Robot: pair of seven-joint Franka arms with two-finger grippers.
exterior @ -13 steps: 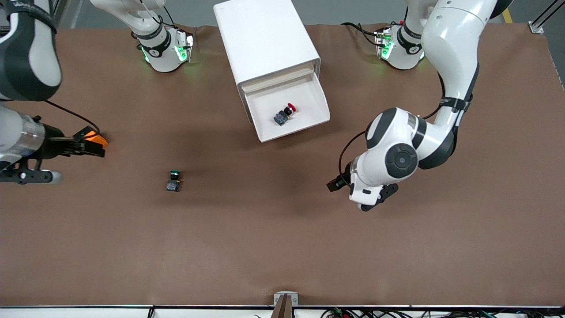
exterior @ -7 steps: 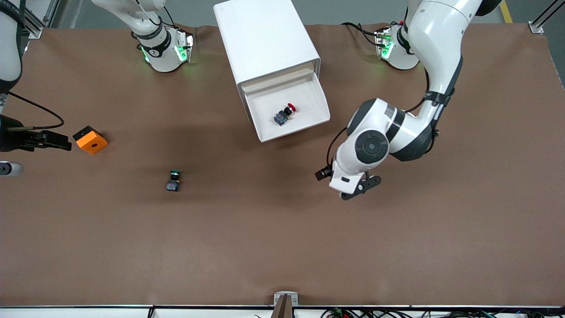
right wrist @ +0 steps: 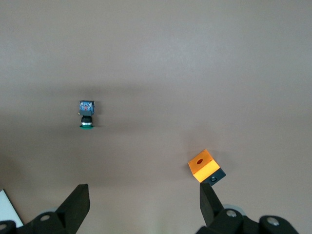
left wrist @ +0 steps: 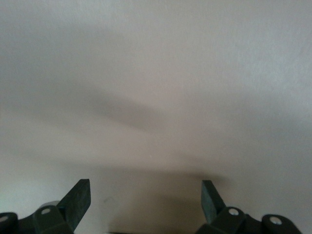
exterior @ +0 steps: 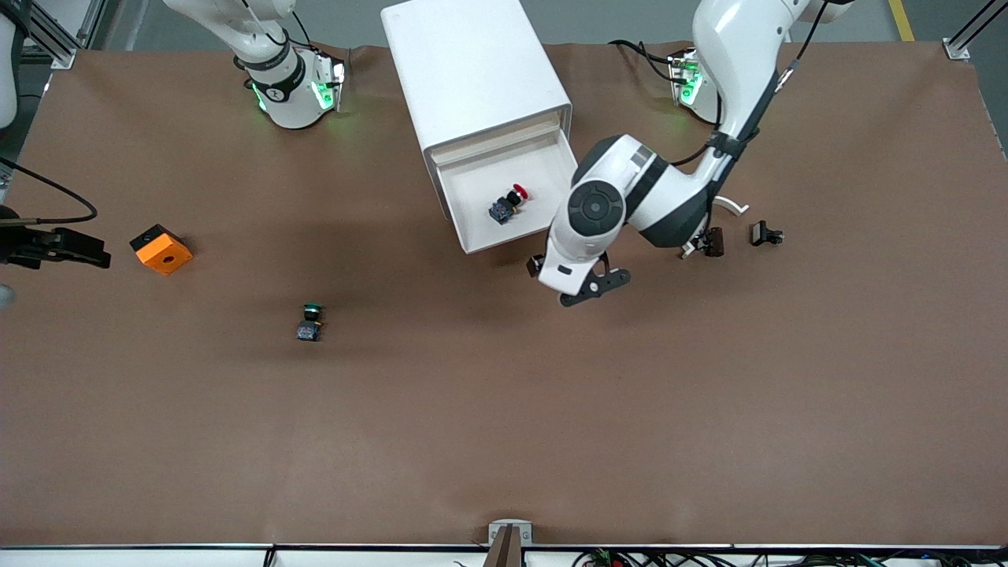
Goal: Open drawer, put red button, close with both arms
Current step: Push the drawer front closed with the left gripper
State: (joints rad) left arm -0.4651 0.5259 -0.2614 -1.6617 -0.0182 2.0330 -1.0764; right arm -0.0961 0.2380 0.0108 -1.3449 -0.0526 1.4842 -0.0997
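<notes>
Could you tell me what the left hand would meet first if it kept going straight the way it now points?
Most likely the brown table top: the left hand, fingers open, faces a plain brown surface that fills its wrist view. How close it is cannot be judged.

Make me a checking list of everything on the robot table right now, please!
Surface: brown table, bare in the half nearest the front camera.
Job's things: red button lies in the open drawer of the white cabinet.
Clutter: green button; orange block; two small black parts toward the left arm's end.
Grippers: left gripper open, in front of the drawer; right gripper open, at the right arm's end.
Cables: black cable along the right arm.
Surroundings: grey floor, metal frame parts and cables around the table.
</notes>
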